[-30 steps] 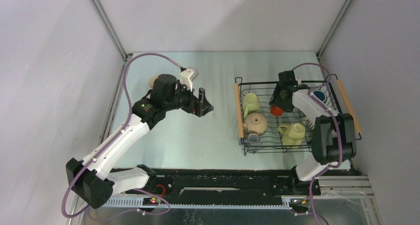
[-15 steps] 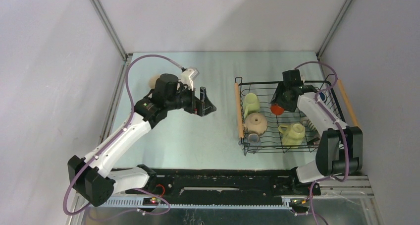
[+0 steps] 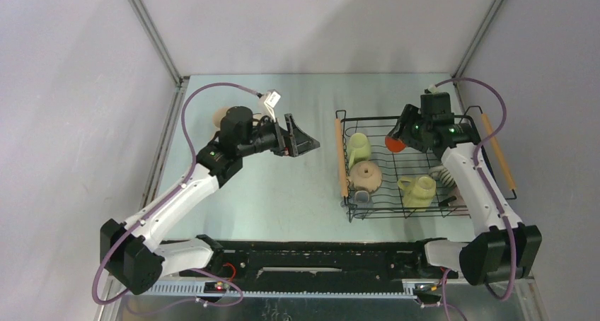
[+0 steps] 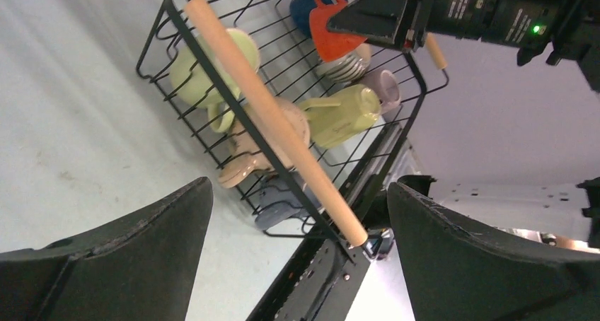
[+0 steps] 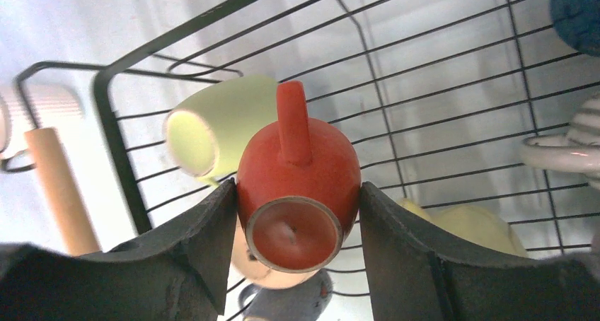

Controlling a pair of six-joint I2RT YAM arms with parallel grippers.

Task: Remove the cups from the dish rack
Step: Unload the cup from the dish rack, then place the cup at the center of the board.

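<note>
right fingers (image 5: pixel 191 257): clamped on the orange-red cup (image 5: pixel 297 187), one matte black pad on each side of the body. The cup is glossy and rounded, with its strap handle uppermost in the wrist view and a tan-edged foot ring facing the camera. It is lifted clear of the dish rack (image 3: pixel 388 171), hanging over the rack's far half, left of centre.

left fingers (image 4: pixel 120 257): spread wide with nothing between them, over the bench (image 3: pixel 283 194) left of the rack and pointed at it.

rack: rectangular basket of thin black wire, with a light wooden left rod handle (image 3: pixel 342 158) and right rod handle (image 3: pixel 497 151).
- pale yellow-green cup (image 3: pixel 358 149): on its side by the left handle
- tan cup (image 3: pixel 366 174): just nearer than that one
- grey cup (image 3: pixel 361 199): near left corner
- second yellow-green cup (image 3: pixel 419 191): on its side, mid-front
- cream ribbed cup (image 3: pixel 442 172): to the right of it
- dark blue cup (image 4: pixel 304 3): far end
- mauve cup (image 4: pixel 385 88): by the right handle

bench: matte pale mint sheet.

room: plain pale grey walls (image 3: pixel 71 123), metal posts (image 3: pixel 150 31) in the far corners, black rail (image 3: pixel 318 254) along the near edge.
</note>
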